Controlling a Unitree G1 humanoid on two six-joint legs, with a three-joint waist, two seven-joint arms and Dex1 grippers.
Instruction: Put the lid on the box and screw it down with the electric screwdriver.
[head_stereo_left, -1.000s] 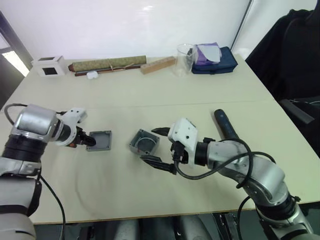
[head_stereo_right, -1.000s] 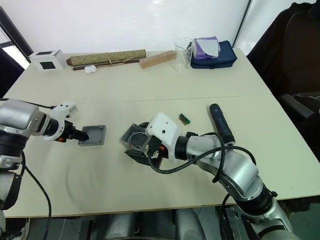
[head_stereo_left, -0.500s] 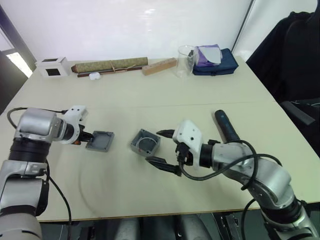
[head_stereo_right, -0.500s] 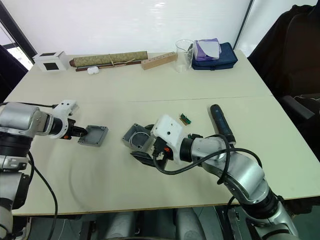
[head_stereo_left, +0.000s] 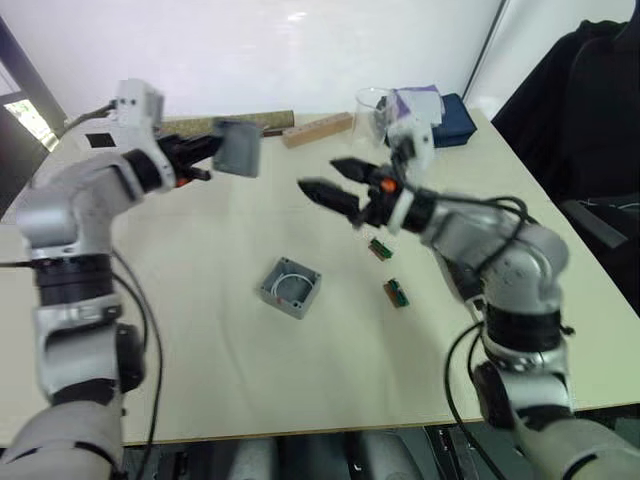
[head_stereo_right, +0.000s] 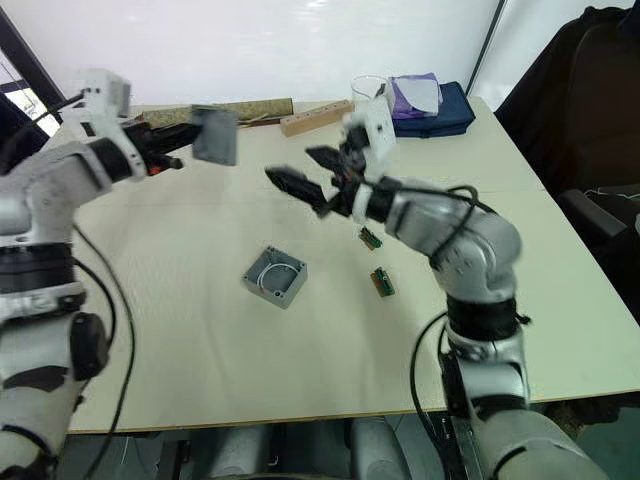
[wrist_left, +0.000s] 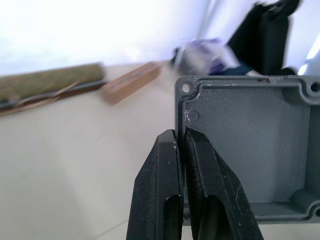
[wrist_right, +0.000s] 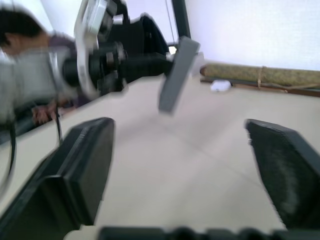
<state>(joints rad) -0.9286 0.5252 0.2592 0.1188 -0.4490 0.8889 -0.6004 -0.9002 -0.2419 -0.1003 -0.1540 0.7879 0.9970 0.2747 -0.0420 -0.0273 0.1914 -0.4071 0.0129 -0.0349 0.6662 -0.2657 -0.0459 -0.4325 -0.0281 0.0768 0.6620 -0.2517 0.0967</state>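
The left claw (head_stereo_left: 205, 152) pinches the flat grey square lid (head_stereo_left: 237, 149) by its rim, held up high. The right claw (head_stereo_left: 335, 185) gapes wide, empty, probably for a handoff. The small grey square box (head_stereo_left: 290, 287) sits open on the counter (head_stereo_left: 200, 330).

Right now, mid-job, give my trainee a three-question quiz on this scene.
1. True or false: the left claw is shut on the lid.
2. The box is: A) in the right claw, B) on the table, C) under the lid.
3. Fill in: the right claw's fingers are ____.

Key: 1 true; 2 B; 3 open.
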